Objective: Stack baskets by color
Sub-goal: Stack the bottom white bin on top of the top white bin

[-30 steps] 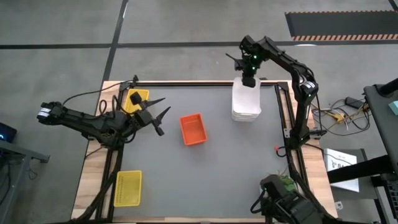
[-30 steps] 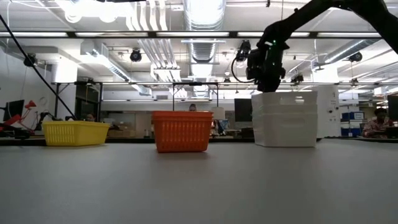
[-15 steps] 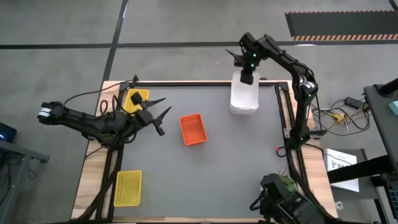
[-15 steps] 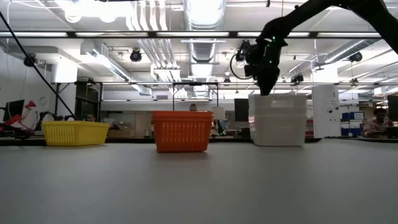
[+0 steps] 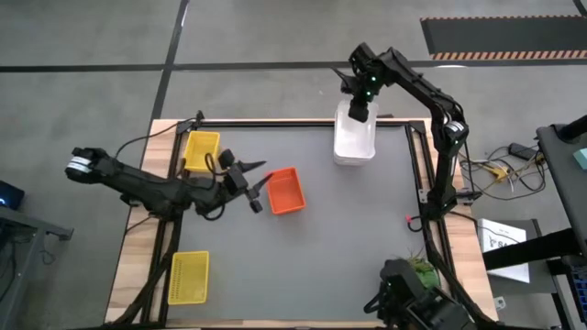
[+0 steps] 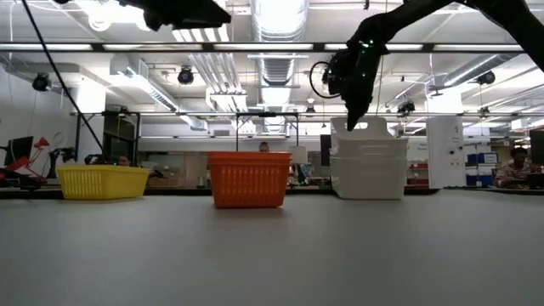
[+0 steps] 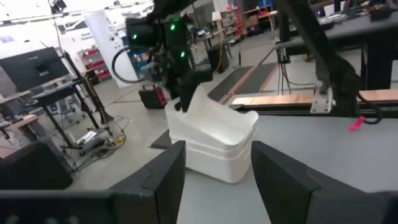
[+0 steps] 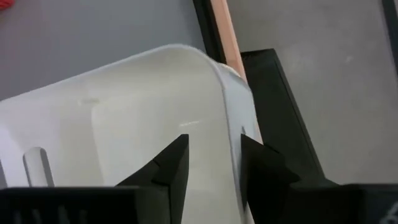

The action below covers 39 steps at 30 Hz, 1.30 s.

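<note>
We list by colour:

- White baskets (image 5: 354,145): plain white, unpatterned, stacked.
- Orange basket (image 5: 285,191): solid orange, fine mesh pattern on its sides.
- Two yellow baskets (image 5: 202,149) (image 5: 188,277): bright yellow, the same mesh pattern.
- Table (image 5: 321,247): flat grey top, pale wood border, black rails.
- Both arms: black; we note a green light on the right arm.
- Plant (image 5: 420,270): green.

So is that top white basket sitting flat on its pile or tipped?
Tipped. In the left wrist view the top white basket slants on the pile, one end raised at the right gripper.
</note>
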Tool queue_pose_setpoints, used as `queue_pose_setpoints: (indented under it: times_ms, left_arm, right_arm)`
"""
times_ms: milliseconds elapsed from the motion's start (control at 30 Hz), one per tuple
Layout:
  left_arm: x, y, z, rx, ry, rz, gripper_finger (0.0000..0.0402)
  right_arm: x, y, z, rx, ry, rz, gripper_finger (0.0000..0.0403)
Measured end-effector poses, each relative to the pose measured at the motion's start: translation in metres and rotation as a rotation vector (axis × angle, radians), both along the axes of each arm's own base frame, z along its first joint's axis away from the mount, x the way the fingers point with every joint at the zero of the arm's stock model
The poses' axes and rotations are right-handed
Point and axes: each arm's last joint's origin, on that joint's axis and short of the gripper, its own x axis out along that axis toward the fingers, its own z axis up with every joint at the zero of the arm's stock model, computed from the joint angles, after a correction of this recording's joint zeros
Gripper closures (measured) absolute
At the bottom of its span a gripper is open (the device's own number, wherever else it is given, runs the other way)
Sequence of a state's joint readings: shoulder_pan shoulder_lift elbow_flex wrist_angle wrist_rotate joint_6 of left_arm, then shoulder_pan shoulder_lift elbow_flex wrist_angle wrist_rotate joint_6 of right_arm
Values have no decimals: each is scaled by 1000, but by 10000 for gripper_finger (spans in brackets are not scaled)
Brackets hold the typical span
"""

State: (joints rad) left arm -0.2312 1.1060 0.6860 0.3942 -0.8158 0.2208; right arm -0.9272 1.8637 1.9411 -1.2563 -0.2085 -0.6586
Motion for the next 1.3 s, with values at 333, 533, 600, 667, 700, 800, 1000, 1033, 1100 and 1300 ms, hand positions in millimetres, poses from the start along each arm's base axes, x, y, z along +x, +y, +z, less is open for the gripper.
queue_pose_setpoints:
  times_ms: [333, 533, 600, 667, 700, 800, 1000, 1033, 1100, 1300]
  left_arm:
    - [21, -13, 16, 38, 9, -34, 235]
    - [24, -15, 21, 54, 9, -38, 235]
    - [24, -15, 21, 54, 8, -38, 235]
    - [23, -15, 19, 55, 13, -39, 235]
    - [23, -15, 19, 55, 16, -39, 235]
    - [23, -16, 19, 55, 14, -41, 235]
    - [23, -16, 19, 56, 16, -39, 235]
    - [23, -16, 19, 56, 17, -39, 235]
    - [23, -16, 19, 56, 17, -39, 235]
    - [23, -17, 18, 55, 18, -44, 235]
  right_arm:
    - [-1, 0, -49, 81, 52, -42, 276]
    - [-6, -2, -48, 70, 70, -58, 241]
    - [-6, -3, -45, 64, 67, -75, 230]
    - [-5, -3, -39, 57, 55, -75, 220]
    - [-5, -3, -38, 58, 54, -84, 215]
    - [-5, -3, -36, 69, 47, -116, 201]
    - [-8, -1, -35, 114, 80, -245, 180]
    - [-9, -1, -35, 120, 86, -294, 179]
    - [-10, -2, -35, 127, 87, -352, 179]
    - [-10, -3, -36, 147, 68, -381, 179]
